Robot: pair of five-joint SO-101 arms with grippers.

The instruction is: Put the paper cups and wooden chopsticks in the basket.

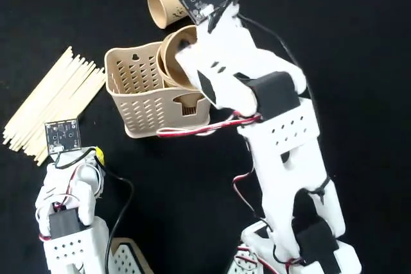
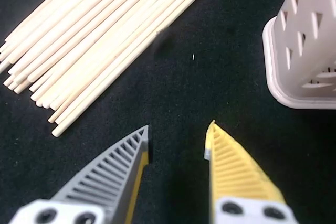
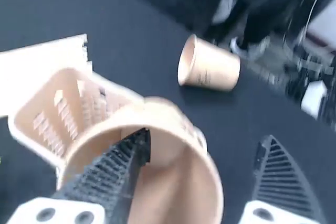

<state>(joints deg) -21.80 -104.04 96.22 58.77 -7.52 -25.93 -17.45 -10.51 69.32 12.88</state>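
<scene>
A: Black counter [image 1: 359,62] carries what, from big to small?
B: Beige basket [image 1: 138,94] in the middle, wooden chopsticks [image 1: 54,101] in a loose bundle beside it, nested paper cups [image 1: 173,56] tilted inside the basket, another cup [image 1: 164,8] on its side behind.
A: And the claws?
B: Both are spread: the right claw [image 3: 206,136] has one finger inside one of the tilted cups (the other stays outside), the left claw [image 2: 178,126] hangs over the counter near the chopsticks.

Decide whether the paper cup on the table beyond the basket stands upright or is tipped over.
Tipped over: the paper cup lies on its side, mouth facing sideways, outside the basket.
</scene>
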